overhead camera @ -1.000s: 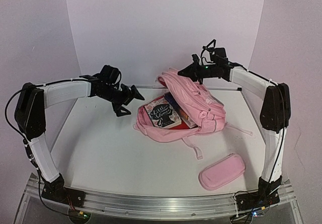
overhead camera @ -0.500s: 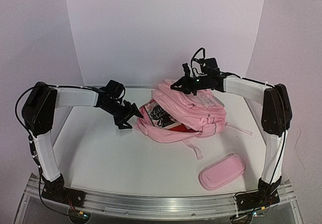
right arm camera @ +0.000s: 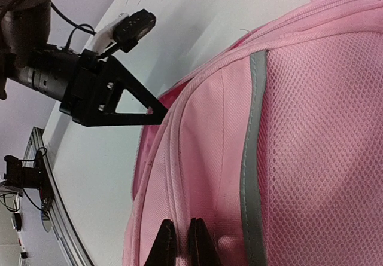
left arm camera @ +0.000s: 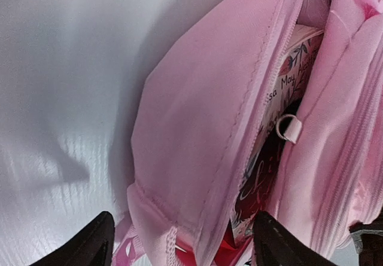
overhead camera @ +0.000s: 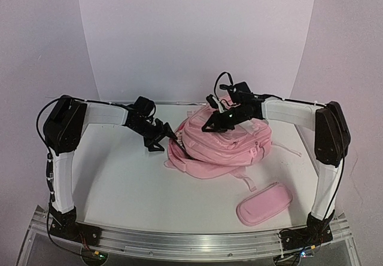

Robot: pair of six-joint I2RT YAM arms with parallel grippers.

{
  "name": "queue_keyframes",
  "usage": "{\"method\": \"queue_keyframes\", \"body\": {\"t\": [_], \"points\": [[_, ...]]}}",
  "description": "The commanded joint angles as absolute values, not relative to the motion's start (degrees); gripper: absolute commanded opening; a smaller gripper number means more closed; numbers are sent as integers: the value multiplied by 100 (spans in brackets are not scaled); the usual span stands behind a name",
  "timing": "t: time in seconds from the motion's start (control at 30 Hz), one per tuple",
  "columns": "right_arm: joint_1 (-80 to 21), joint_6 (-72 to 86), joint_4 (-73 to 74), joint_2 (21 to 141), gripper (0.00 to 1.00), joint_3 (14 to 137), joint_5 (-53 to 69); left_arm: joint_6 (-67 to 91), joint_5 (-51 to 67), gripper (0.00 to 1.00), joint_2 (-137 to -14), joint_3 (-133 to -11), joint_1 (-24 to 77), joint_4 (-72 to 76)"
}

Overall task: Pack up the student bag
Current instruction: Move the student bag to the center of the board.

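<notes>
Book (left arm camera: 268,167) peeks from student bag's (overhead camera: 222,149) half-closed opening.

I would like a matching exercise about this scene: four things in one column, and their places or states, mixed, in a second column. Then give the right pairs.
Things
1. student bag
2. pencil case
3. book
4. right end effector

Places or states
A. lies at the near right of the table, apart from the bag
B. shut, at the top of the bag
C. inside the bag, seen through its opening
D. in the middle of the table, the largest thing in view

Pairs: 1-D, 2-A, 3-C, 4-B
</notes>
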State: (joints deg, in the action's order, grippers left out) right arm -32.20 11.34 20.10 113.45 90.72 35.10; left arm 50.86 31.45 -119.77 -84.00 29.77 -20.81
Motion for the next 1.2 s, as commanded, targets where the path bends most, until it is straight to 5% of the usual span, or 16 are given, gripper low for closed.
{"method": "queue_keyframes", "body": {"t": [0.0,0.23,0.73,0.97,1.17], "points": [[-2868,1229,2181,11047,0,9791,3462,4876,3515,64,-12541,-9211,3129,-2270],[-2323,1620,2286,10824,0,10469,3512,4713,4257,1,-12545,-10115,3588,-1901],[-1636,1197,2318,10429,0,13045,3316,5130,4584,0,-13878,-14272,3799,-580],[-1657,1805,1831,10653,0,13749,3391,4726,4102,0,-13213,-13620,3714,-409],[-2445,2113,1377,10984,0,13607,3599,4554,3490,0,-11606,-11424,3448,-66]]}}
